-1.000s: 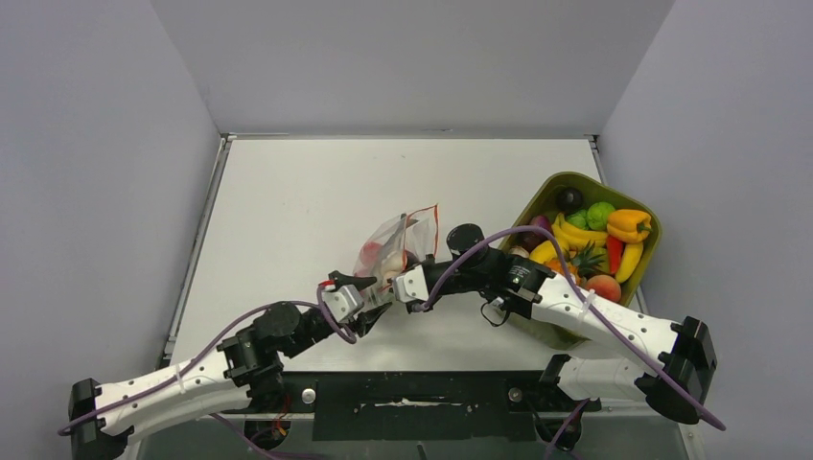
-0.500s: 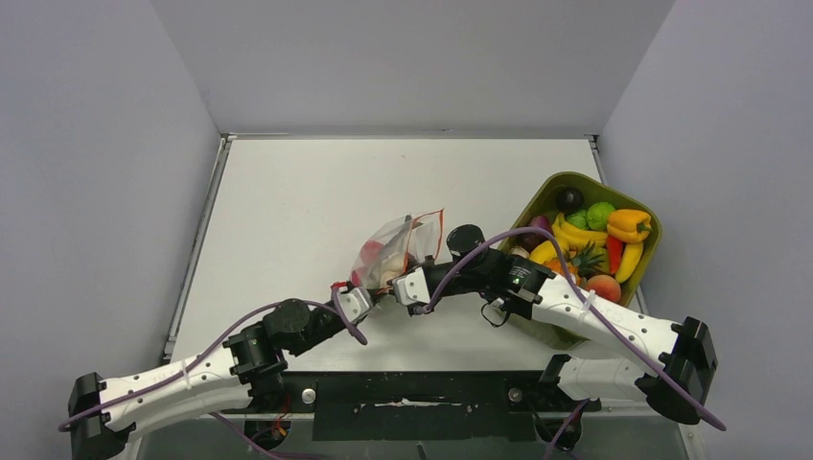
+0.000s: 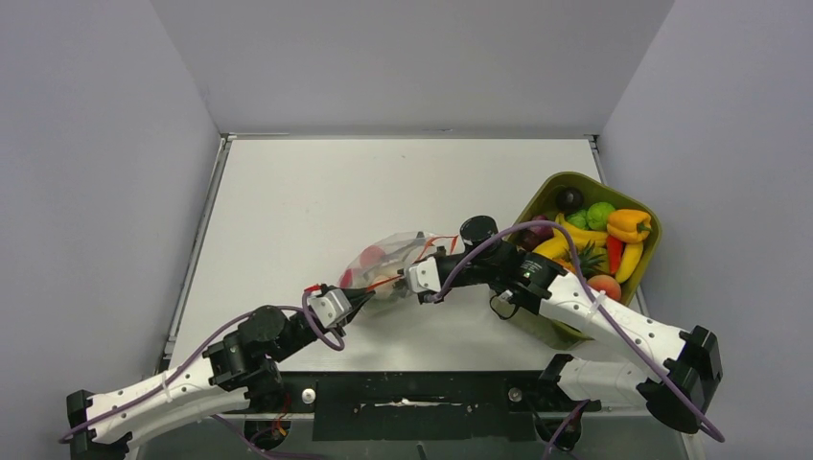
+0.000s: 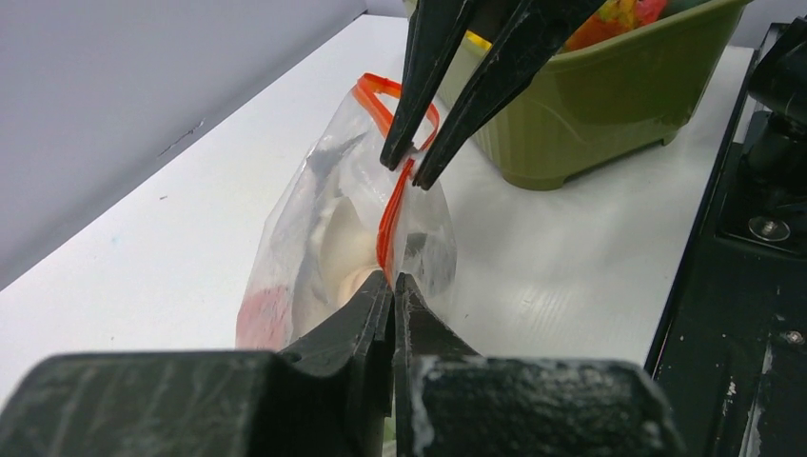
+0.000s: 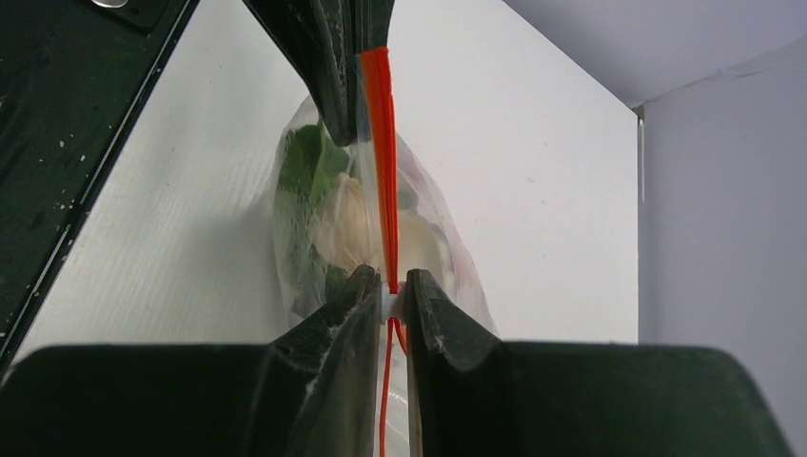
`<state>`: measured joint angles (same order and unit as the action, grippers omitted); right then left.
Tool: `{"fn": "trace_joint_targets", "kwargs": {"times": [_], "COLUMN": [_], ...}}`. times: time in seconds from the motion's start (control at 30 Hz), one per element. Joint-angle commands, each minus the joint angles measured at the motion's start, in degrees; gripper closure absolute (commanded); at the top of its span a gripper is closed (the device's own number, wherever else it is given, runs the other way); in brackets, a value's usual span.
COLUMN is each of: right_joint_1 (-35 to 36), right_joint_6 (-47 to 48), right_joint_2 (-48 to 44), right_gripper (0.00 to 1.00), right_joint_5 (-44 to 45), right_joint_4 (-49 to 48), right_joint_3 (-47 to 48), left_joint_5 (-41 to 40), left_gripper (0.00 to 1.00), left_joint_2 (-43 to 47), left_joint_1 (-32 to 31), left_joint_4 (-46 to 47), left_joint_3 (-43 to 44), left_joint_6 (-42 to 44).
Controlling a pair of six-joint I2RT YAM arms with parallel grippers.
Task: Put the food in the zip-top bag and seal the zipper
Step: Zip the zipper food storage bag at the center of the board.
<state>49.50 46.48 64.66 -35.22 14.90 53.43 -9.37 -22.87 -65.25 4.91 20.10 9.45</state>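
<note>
Not much else going on here: a plain white table (image 3: 316, 192) boxed in by flat grey walls, one at the back (image 3: 412, 57), one on the left (image 3: 96, 192), one on the right (image 3: 729, 192). An olive-green plastic tub (image 3: 534, 203) sits on the table's right side, up near the right edge and turned at an angle; its near corner is partly hidden. A black mounting strip (image 3: 412, 393) with a couple of bolts runs along the table's near edge, kinda scuffed with white specks.
</note>
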Motion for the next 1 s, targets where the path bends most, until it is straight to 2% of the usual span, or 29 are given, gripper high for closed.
{"fn": "trace_joint_targets", "kwargs": {"times": [0.0, 0.97], "right_joint_1": [-2.1, -14.4], "right_joint_6": [1.3, 0.6], "right_joint_2": [-1.3, -8.1], "right_gripper": [1.00, 1.00], "right_joint_5": [3.4, 10.9], "right_joint_4": [4.0, 18.6], "right_joint_3": [2.3, 4.2], "left_joint_5": [-1.1, -13.5], "left_gripper": [1.00, 1.00], "left_joint_2": [2.4, 13.0], "left_joint_1": [-0.1, -0.2], "left_joint_4": [0.7, -8.2], "left_joint_3": [4.2, 7.8], "left_joint_6": [0.2, 2.1]}}
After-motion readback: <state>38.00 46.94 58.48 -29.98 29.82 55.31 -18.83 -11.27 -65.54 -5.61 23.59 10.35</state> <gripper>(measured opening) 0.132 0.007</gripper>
